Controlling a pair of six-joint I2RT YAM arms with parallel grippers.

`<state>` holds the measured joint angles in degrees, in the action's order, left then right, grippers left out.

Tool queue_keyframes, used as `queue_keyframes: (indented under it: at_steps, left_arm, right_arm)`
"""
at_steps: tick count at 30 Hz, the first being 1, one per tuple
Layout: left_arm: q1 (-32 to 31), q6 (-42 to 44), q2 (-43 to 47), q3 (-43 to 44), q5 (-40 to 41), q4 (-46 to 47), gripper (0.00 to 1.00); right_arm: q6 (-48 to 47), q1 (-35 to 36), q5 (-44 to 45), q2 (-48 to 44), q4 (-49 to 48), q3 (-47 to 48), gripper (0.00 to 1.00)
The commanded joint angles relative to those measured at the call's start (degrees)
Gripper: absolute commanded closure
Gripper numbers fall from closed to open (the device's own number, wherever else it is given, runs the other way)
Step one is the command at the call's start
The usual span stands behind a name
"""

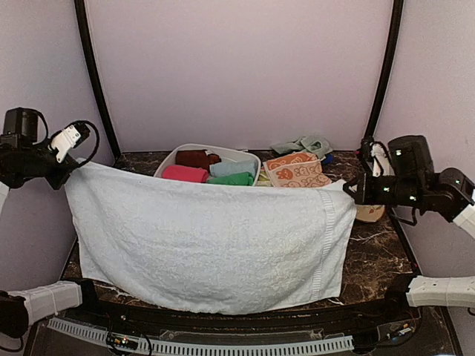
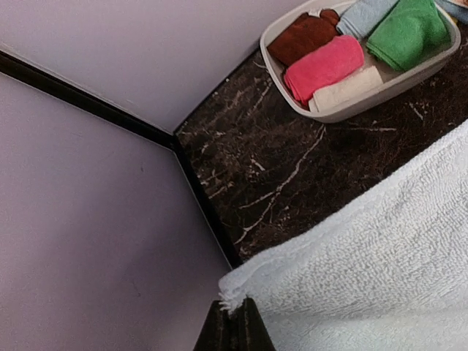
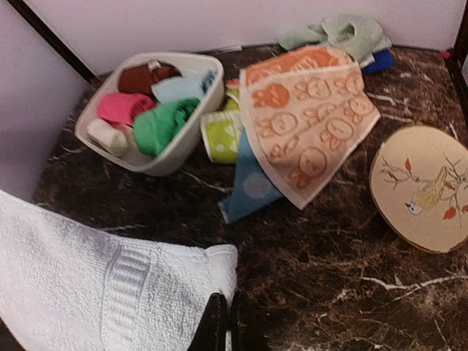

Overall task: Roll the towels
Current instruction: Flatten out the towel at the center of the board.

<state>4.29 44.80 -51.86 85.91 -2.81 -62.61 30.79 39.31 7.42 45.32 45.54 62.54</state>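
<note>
Clamping the far corners of the white towel (image 1: 208, 245), left gripper (image 2: 235, 313) and right gripper (image 3: 225, 311) hold it taut, likely to spread it flat for rolling.

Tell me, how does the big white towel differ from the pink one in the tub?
The white towel is spread open; the pink towel is rolled up. The white towel is far larger than the pink towel. The white towel is pinched at two corners by the left hand and right hand; the pink towel lies untouched in the basin. Both are soft cloth.
</note>
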Motion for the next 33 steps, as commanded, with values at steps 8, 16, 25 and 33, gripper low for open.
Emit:
queue_keyframes:
  at_steps: [8, 16, 25, 33]
  left_arm:
    - [0.19, -1.88, -11.21, -31.40, 2.12, 29.80, 1.00]
    - [0.19, -2.23, -24.87, -30.26, 2.96, 38.45, 1.00]
    - [0.19, -2.02, -30.15, -29.03, 0.86, 37.51, 1.00]
    - [0.19, -1.93, -30.71, -29.14, 0.60, 36.64, 1.00]
  right_arm:
    - [-1.50, -0.74, 9.08, 19.51, -18.40, -15.17, 1.00]
    - [-5.82, -2.55, 6.61, 32.70, -22.25, -12.88, 1.00]
    - [-10.95, -9.54, -1.74, 39.74, -20.54, -5.40, 0.48]
    - [-13.56, -9.97, -7.84, 52.88, -19.68, 2.48, 0.47]
